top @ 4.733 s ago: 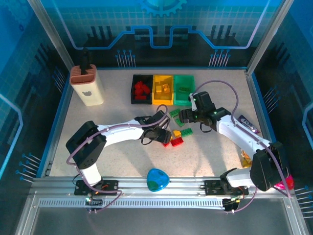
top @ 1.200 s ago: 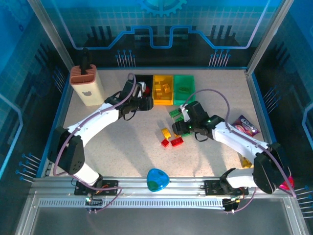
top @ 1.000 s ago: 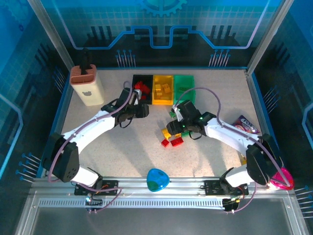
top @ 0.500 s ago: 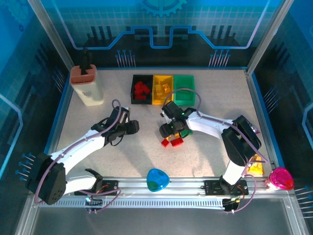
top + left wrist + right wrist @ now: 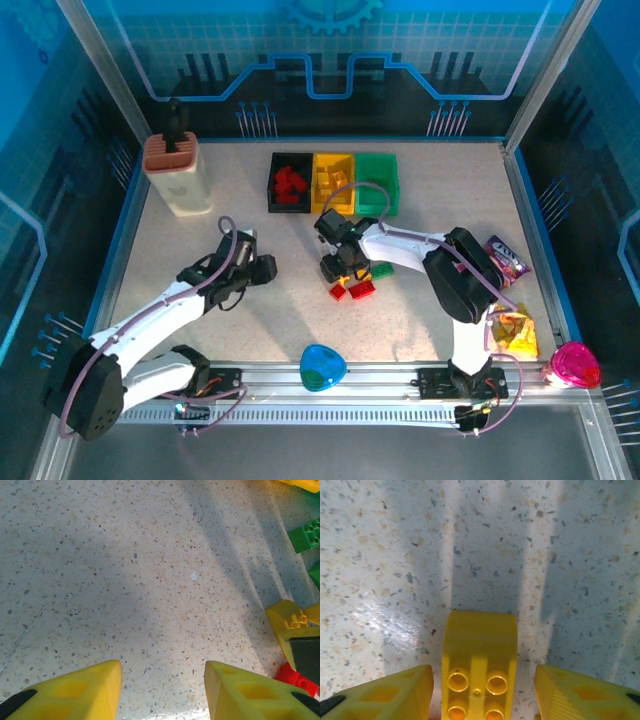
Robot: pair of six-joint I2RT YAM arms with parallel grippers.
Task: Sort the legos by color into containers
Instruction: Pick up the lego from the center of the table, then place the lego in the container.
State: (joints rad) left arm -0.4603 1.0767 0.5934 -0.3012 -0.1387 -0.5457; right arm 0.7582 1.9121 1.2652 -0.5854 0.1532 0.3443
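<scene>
Pickup of yellow lego (image 5: pixel 479 670) is in hand: right gripper (image 5: pixel 484 680) spread astride it, left gripper (image 5: pixel 162 680) spread and empty. Closure, then carriage to yellow bin (image 5: pixel 333 207), is required.

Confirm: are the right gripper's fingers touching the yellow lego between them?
Apart. Right wrist view: the yellow lego sits between the right gripper fingers, with a strip of bare table showing on each side.

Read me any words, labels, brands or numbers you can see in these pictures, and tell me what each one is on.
No text here can be read.
purple snack packet: has printing, too small and blurred to read.
yellow snack packet: has printing, too small and blurred to read.
</scene>
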